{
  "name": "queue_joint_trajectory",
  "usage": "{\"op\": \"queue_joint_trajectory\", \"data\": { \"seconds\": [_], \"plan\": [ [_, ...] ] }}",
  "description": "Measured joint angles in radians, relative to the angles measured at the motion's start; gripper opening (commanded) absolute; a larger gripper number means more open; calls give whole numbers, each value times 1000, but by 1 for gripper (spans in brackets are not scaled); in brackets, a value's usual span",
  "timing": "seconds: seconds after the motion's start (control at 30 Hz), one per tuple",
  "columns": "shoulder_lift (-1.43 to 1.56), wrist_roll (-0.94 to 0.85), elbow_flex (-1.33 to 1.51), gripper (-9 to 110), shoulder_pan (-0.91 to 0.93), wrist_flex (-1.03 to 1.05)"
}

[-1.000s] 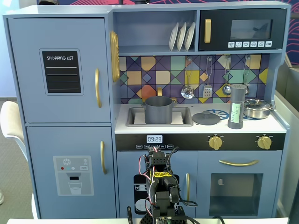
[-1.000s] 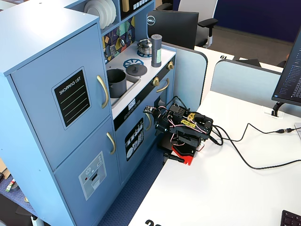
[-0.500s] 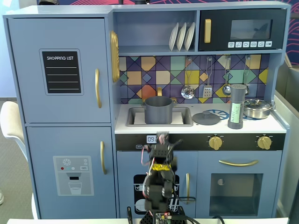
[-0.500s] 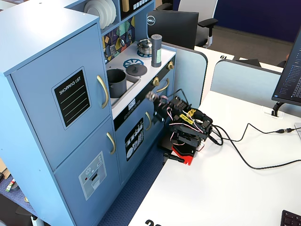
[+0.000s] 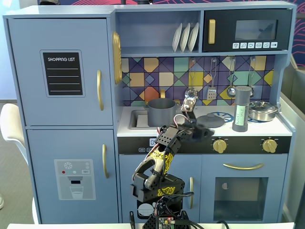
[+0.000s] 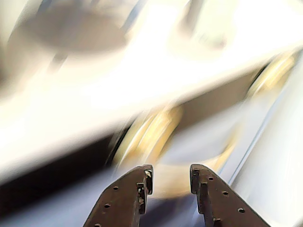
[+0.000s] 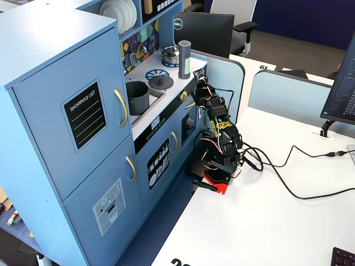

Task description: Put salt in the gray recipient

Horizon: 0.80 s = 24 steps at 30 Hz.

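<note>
The tool (image 6: 171,178) is empty, its two fingers slightly apart with a narrow gap between them. The wrist view behind it is heavily blurred: only pale counter and a gold knob shape can be made out. In a fixed view the tool (image 5: 202,130) sits at the front edge of a toy kitchen counter, just above the left gold knob (image 5: 219,145) and beside a flat gray lid (image 5: 211,120). The salt (image 5: 241,109), a tall slim shaker with a green label, stands upright further right on the counter, apart from the tool. The pot (image 5: 161,111) sits in the sink to the left, open-topped. A shiny pan (image 5: 262,110) lies right of the salt. Likely risk: the tall salt could tip if the tool bumps it sideways or grips too high, and the narrow opening may not fit around it
</note>
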Motion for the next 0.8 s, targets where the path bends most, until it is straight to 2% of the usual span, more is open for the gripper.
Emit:
{"op": "queue_joint_trajectory", "data": {
  "seconds": [0.07,0.13,0.4,0.57,0.8],
  "plan": [
    [-57,15,-6,1,8,-140],
    [-129,21,-18,6,17,-252],
    [-350,81,-87,37,37,-506],
    [-477,127,-144,47,60,-606],
    [-657,149,-273,50,91,-652]
  ]
}}
